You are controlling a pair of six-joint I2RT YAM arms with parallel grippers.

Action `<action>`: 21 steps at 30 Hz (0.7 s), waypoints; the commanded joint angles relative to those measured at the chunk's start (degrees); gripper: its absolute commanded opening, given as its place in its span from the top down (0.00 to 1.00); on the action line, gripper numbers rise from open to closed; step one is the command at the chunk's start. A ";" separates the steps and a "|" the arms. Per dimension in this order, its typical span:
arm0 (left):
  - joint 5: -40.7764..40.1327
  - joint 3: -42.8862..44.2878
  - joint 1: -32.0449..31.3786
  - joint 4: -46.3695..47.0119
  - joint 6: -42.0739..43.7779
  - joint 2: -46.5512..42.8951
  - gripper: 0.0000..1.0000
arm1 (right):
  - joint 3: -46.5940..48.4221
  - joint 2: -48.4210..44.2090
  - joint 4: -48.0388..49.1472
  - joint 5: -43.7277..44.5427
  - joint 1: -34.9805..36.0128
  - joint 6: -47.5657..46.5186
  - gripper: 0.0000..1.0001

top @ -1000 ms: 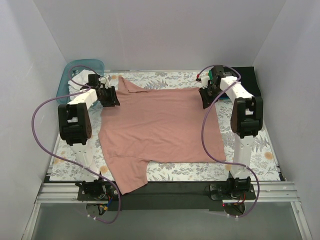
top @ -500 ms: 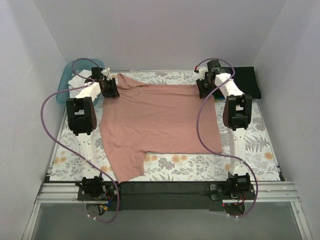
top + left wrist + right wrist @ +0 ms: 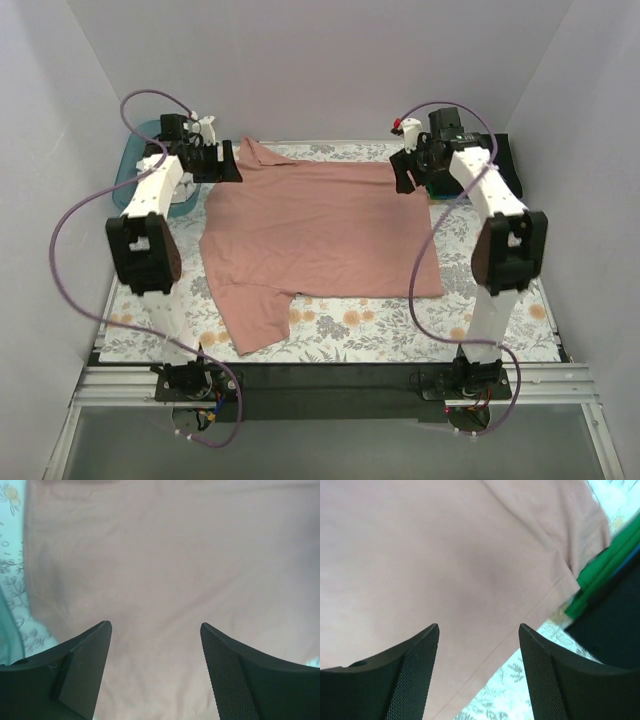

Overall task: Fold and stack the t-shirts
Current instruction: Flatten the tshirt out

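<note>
Floral tablecloth [image 3: 350, 330], pink t-shirt [image 3: 320, 225] spread; left gripper [image 3: 155, 625] and right gripper [image 3: 478, 626] gaped empty over its far corners. You needed even pinches.

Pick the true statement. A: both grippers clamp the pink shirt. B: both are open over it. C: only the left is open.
B: the left gripper and right gripper both show jaws spread with nothing between, the pink shirt lying under them.

One pink shirt [image 3: 320, 235] is lying spread on one flowered tablecloth [image 3: 400, 335]. Two robot arms are hanging over it, a left arm [image 3: 140, 250] and a right arm [image 3: 510, 250]. One teal basket [image 3: 127, 185] and one dark folded pile [image 3: 510, 160] are sitting at the far corners.
</note>
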 commanded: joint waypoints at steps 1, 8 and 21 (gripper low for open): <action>8.30 -6.68 0.18 -6.90 11.09 -20.17 0.28 | -10.81 -15.78 -4.33 -4.36 2.03 -5.96 0.29; 5.76 -35.85 0.97 -12.35 28.60 -40.52 0.25 | -37.79 -33.29 -8.57 2.93 2.83 -15.72 0.40; 5.94 -44.67 0.97 -15.96 33.79 -46.86 0.26 | -61.49 -44.04 -1.02 12.08 4.85 -21.80 0.53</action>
